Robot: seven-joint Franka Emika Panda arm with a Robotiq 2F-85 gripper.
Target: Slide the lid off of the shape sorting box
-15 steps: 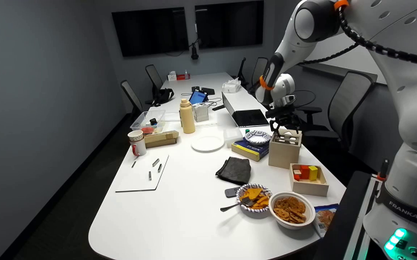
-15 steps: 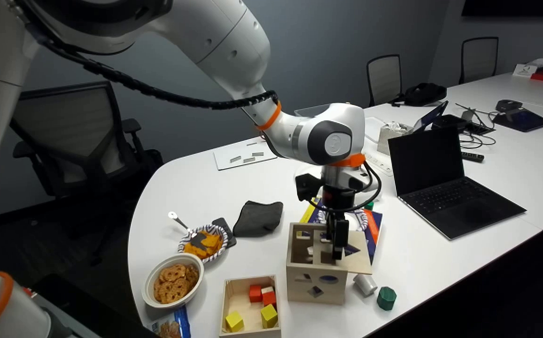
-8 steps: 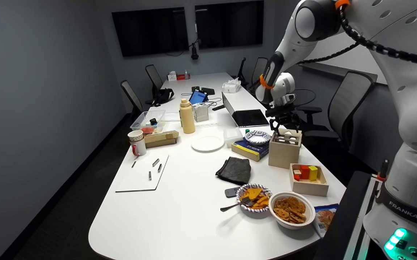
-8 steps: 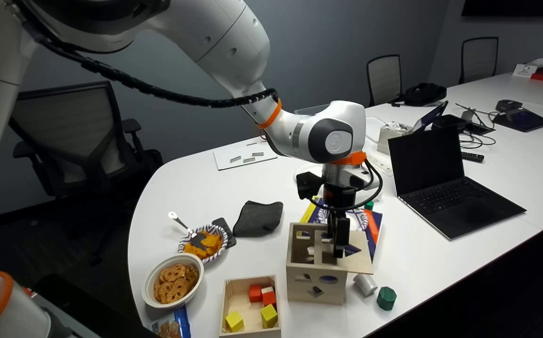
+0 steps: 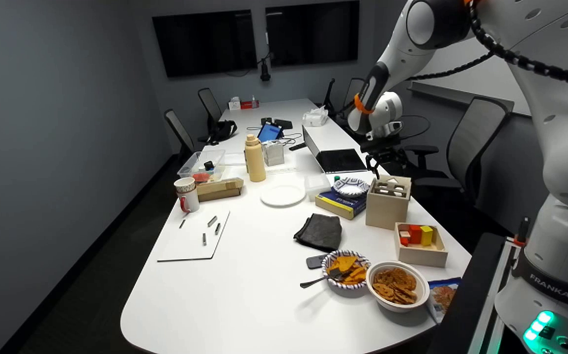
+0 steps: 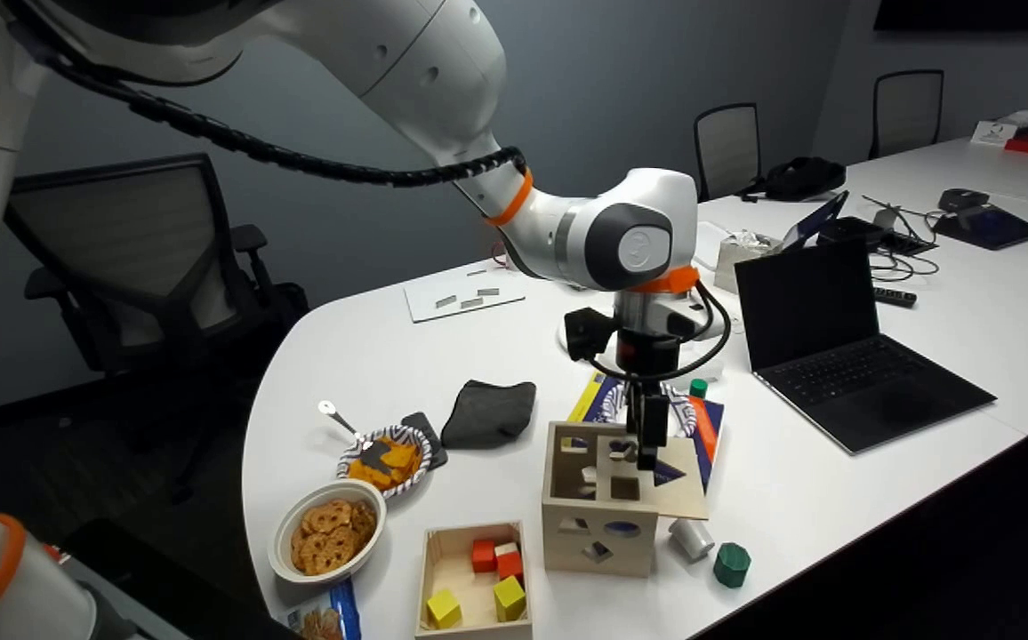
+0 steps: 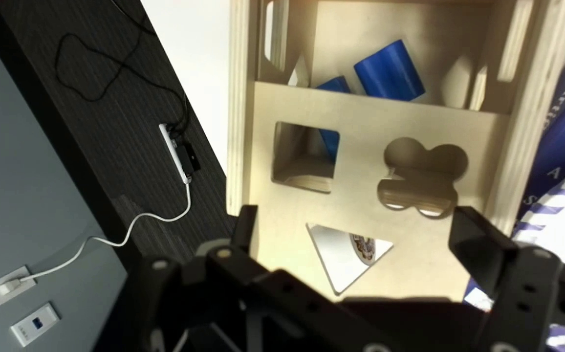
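The shape sorting box [image 6: 598, 538] is a pale wooden cube standing upright on the table, also in an exterior view [image 5: 386, 209] and the wrist view [image 7: 527, 117]. Its lid [image 6: 685, 487] is a thin pale panel with square, clover and triangle holes. The lid is slid partway out, overhanging the box's side toward the laptop; part of the box top is uncovered. In the wrist view, blue blocks [image 7: 390, 73] lie inside the box, and the lid [image 7: 424, 264] lies below the jaws. My gripper [image 7: 360, 232] is open and empty, fingers wide apart, just above the lid [image 6: 647, 444].
A blue book [image 5: 341, 204] with a patterned plate [image 5: 351, 187] lies beside the box. A pale cylinder block lies and a green block [image 6: 732, 565] stands near the overhang. A tray [image 6: 429, 569] of red and yellow blocks is in front. A laptop [image 6: 870, 391] stands beyond.
My gripper has risen from around the lid to a little above it, shifting slightly toward the overhanging end. The lid and box show almost no movement.
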